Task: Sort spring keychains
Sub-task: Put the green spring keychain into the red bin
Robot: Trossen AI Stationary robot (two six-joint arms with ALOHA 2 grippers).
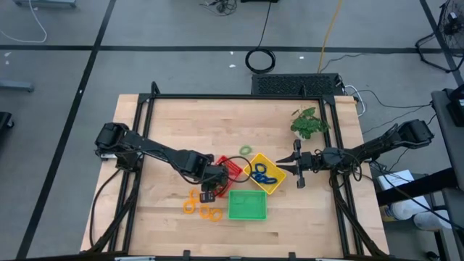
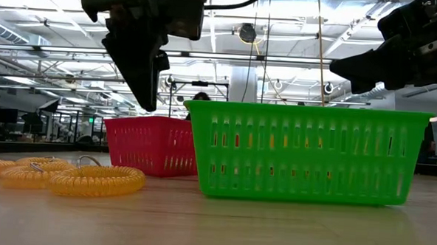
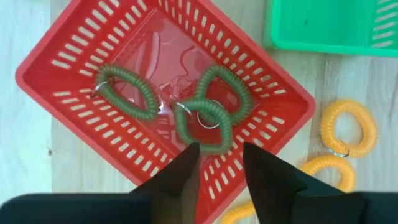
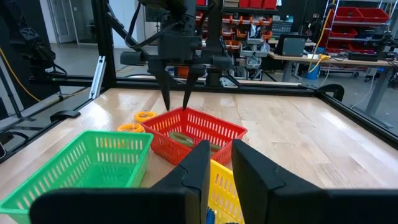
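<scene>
The left end effector (image 3: 217, 171) is held parted and empty above the red tray (image 3: 50, 78) at frame centre, where three green spring keychains (image 3: 127, 92) lie sorted; orange ones (image 3: 349, 127) wait on the tabletop (image 1: 167, 123); the right end effector (image 1: 299, 169), narrowly open and empty, hovers beside the yellow tray (image 1: 278, 182).

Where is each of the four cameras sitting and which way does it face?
High view: overhead, straight down on the table; both arms show.
Low view: tabletop level, facing the green tray; both grippers hang above.
Left wrist view: above the red tray, looking down past the left gripper, jaws apart.
Right wrist view: looking across the table past the right gripper.
All four share the red tray.
</scene>
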